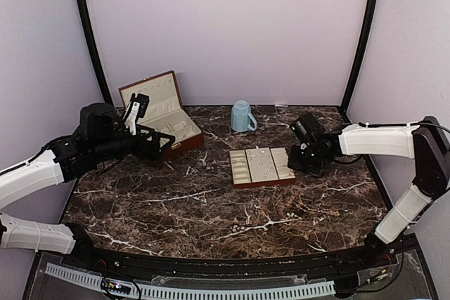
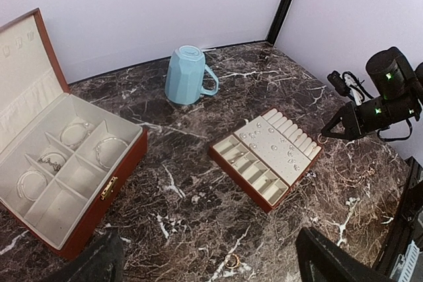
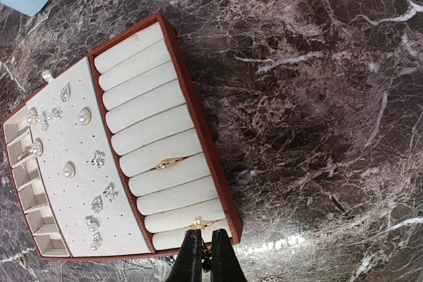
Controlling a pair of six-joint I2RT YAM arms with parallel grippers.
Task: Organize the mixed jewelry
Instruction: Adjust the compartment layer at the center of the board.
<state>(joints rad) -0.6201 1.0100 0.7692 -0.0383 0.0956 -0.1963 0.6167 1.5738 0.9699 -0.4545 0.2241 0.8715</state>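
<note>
right end effector [image 3: 201, 259] is pinched shut, tips at the long-roll edge of the tray [image 3: 201, 130]. a gold ring [image 3: 197, 224] sits in the end rolls dead ahead of them, but i can't tell if it's gripped. earrings [image 3: 98, 160] dot the tray's middle panel, right of table centre. left end effector [image 2: 210, 249] gapes wide, empty, by the box [image 2: 99, 196], well apart from the tray.

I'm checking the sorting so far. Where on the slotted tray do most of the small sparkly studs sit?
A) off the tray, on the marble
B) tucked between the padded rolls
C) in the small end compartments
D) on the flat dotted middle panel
D: the studs lie scattered on the flat panel of the tray, between the padded rolls and the small compartments.
</note>
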